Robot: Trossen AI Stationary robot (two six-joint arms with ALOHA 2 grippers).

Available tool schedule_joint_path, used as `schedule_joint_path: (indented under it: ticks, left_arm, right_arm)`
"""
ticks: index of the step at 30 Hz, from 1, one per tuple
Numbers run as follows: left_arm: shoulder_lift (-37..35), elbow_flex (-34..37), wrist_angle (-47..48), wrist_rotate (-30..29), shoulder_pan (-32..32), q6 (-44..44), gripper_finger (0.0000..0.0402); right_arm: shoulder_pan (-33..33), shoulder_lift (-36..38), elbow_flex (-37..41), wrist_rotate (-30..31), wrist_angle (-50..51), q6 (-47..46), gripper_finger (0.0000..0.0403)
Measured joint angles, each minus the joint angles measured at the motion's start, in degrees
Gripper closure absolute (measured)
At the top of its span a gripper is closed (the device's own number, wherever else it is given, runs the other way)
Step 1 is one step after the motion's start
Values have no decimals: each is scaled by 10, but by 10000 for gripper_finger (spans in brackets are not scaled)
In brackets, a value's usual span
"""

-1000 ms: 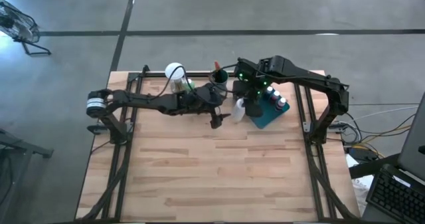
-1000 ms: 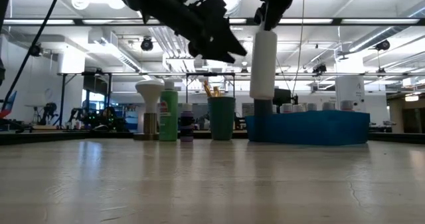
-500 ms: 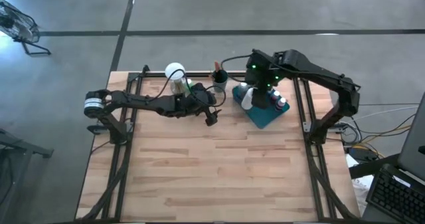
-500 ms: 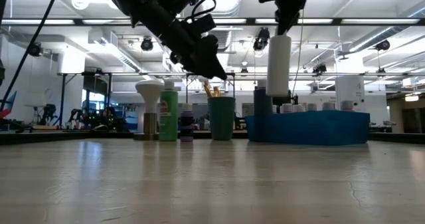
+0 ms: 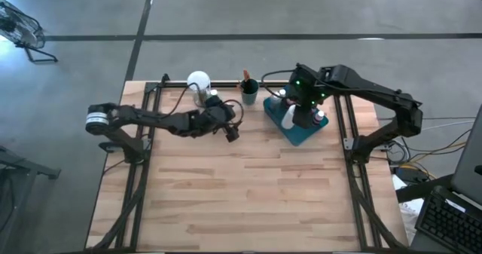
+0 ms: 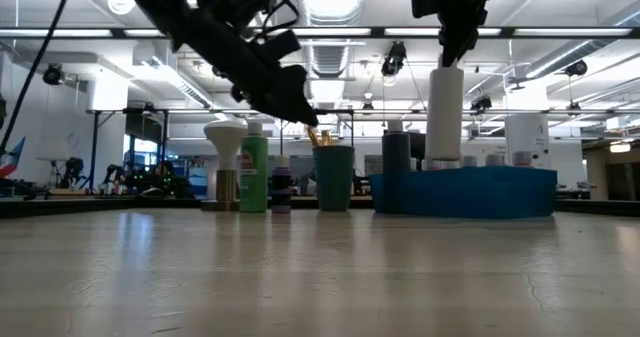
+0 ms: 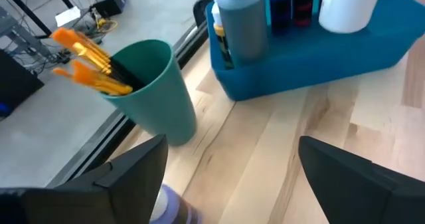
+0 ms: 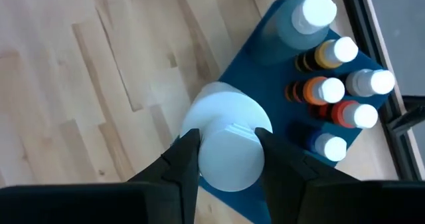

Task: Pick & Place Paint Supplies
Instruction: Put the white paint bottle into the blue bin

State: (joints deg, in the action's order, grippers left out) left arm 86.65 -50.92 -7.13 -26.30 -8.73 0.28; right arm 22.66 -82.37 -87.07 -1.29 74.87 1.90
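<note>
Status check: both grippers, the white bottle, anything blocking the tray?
Right gripper shut on white bottle, above blue tray. Left gripper open, empty, near green cup. Grey bottle close beside the drop spot.

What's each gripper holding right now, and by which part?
Right gripper holds the white bottle by its cap, over the blue tray. Left gripper holds nothing; its jaws are open.

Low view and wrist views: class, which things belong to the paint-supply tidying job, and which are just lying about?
Job: white bottle in jaws of right gripper; blue tray; grey bottle; small capped bottles; green bottle; orange-handled brushes; left gripper, open, near green cup.
Lying about: green cup; round white-topped object.
</note>
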Motion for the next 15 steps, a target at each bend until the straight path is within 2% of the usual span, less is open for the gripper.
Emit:
schedule_joint_path:
  ticks: [6, 9, 15]
  left_arm:
    - [-75, 75, -57, -3, 2, -4, 66]
    - [-114, 111, -105, -4, 3, -4, 67]
    - [-181, 162, -132, -17, 3, -3, 67]
  right_arm:
    - [21, -1, 4, 25, -12, 15, 286]
    - [30, -1, 5, 26, -21, 17, 286]
    - [45, -2, 18, 21, -43, 24, 286]
